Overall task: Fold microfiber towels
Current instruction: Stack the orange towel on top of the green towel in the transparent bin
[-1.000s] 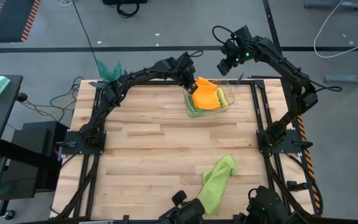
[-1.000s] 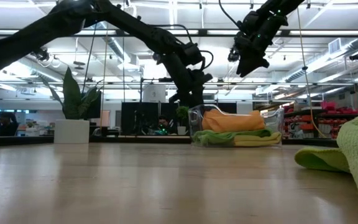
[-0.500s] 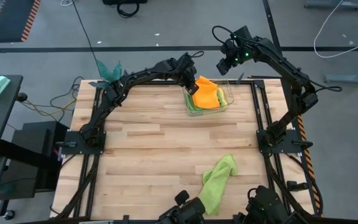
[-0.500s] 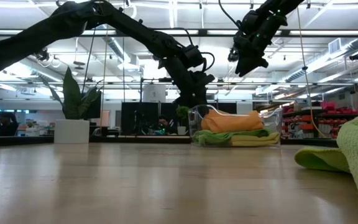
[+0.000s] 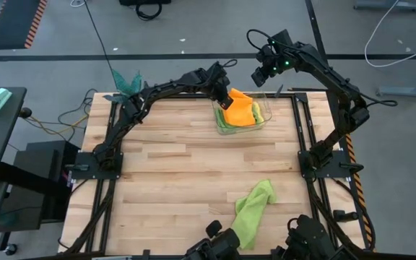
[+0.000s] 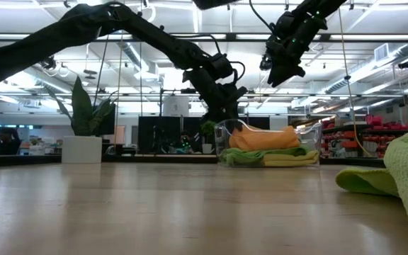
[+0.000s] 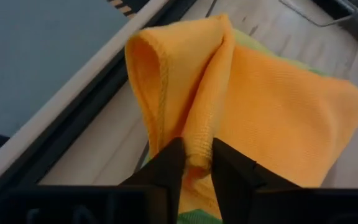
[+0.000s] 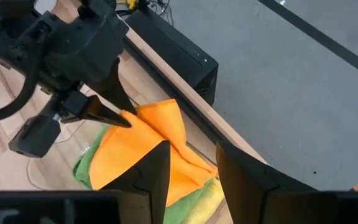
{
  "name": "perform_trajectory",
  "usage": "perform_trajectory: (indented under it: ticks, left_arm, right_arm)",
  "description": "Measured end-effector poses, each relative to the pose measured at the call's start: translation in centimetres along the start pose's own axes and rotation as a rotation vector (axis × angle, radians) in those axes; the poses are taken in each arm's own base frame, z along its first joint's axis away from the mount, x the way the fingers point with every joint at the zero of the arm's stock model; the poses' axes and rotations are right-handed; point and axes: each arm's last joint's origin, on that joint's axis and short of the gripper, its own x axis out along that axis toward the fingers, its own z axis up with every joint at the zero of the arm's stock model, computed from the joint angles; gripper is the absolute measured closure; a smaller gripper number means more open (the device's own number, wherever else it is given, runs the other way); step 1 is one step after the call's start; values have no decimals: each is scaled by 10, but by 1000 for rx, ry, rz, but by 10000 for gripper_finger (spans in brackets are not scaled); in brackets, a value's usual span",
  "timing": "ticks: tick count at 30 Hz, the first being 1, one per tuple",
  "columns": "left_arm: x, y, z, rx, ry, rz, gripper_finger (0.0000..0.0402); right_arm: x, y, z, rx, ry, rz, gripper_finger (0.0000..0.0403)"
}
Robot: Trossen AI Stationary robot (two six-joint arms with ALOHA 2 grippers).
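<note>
Orange towel edge pinched by left end effector (right end effector spread, aloft).

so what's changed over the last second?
Little. The left gripper, its jaws pinching a corner fold of the orange towel, has eased slightly along the far edge toward the clear bin; its fingers sit a bit lower in the low view. The grip holds. The right gripper still hovers open above the bin, and the loose green towel near the front edge hasn't moved.
</note>
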Motion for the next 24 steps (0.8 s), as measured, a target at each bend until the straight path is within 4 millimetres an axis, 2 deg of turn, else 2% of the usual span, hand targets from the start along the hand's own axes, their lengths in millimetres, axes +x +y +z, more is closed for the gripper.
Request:
perform_trajectory:
  ticks: [6, 15, 24]
  left_arm:
    - [-1, -1, 4, 7, -35, -6, 389]
    - [-16, -11, 25, 50, -131, -18, 393]
    - [-20, 7, 28, 27, -133, 27, 393]
  right_arm:
    - [0, 0, 0, -1, 0, 0, 266]
    - [0, 0, 0, -19, 0, 0, 266]
    - [0, 0, 1, -28, -6, -1, 266]
